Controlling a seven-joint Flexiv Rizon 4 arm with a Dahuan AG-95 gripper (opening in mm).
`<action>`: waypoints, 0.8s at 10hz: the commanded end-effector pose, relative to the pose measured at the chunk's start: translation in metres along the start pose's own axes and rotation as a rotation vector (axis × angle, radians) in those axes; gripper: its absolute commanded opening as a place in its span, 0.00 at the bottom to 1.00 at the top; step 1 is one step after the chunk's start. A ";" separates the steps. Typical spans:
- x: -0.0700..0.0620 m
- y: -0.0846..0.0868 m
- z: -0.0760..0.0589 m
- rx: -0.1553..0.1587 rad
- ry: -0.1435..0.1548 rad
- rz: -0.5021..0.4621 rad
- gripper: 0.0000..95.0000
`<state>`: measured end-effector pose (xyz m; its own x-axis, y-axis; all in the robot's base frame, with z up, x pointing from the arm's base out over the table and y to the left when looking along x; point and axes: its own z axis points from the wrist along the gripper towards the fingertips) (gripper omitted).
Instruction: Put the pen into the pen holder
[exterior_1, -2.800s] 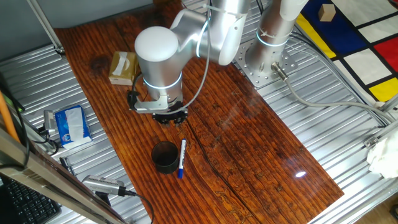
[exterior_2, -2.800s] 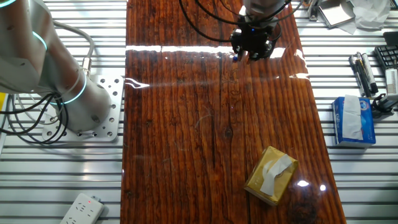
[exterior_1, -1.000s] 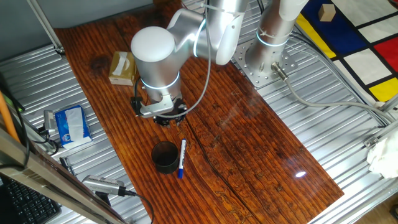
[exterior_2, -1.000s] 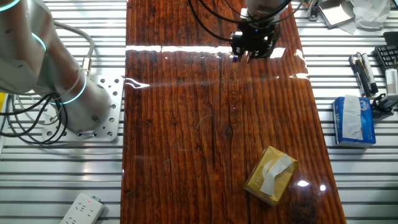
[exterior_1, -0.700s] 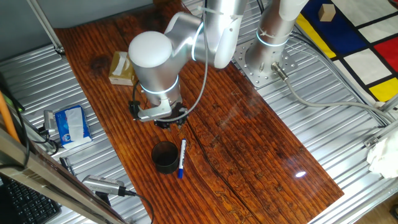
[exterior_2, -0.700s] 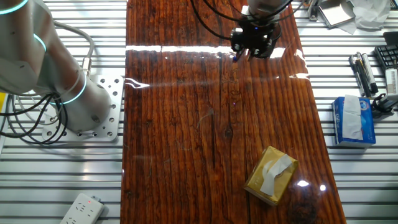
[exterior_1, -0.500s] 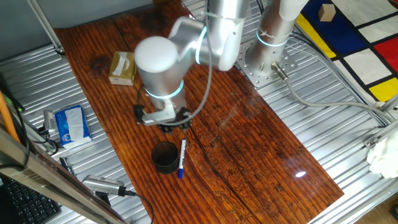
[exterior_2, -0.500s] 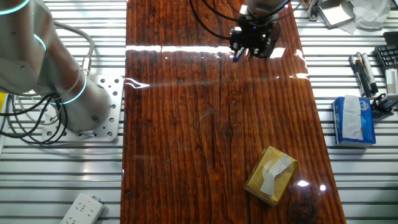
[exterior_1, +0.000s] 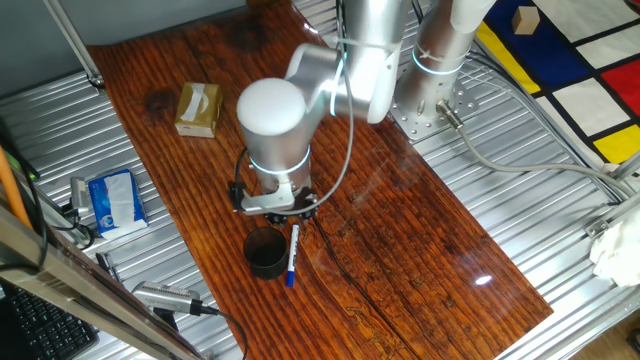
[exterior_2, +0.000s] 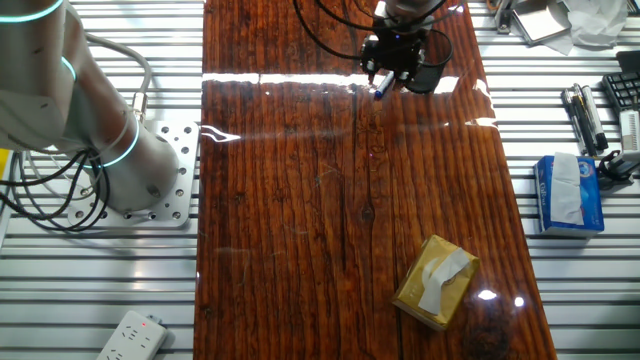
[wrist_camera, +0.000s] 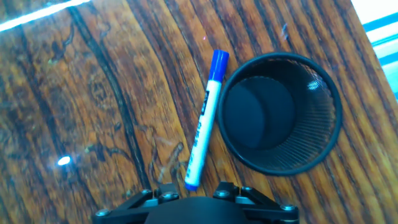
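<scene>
Overhead, one fixed view: pen (exterior_1: 292, 256) flat beside pen holder (exterior_1: 265, 252), gripper (exterior_1: 277, 208) poised above, empty.
Other fixed view: mostly hidden.
Hand view: jaw spread unreadable. Probably light, rigid, slick; take mid-barrel.

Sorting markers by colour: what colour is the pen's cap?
Blue, on the white pen; clearest in the hand view.

Bright even overhead light, white glare streaks on glossy table (exterior_2: 300, 150), sharp focus
</scene>
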<state>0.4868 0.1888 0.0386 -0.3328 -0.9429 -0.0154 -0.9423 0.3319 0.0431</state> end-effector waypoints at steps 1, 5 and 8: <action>-0.003 -0.002 0.004 0.006 0.001 0.011 0.40; -0.005 -0.004 0.013 0.013 -0.009 0.028 0.40; -0.010 -0.002 0.018 0.019 -0.007 0.040 0.40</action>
<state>0.4917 0.2001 0.0203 -0.3704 -0.9286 -0.0227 -0.9287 0.3697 0.0273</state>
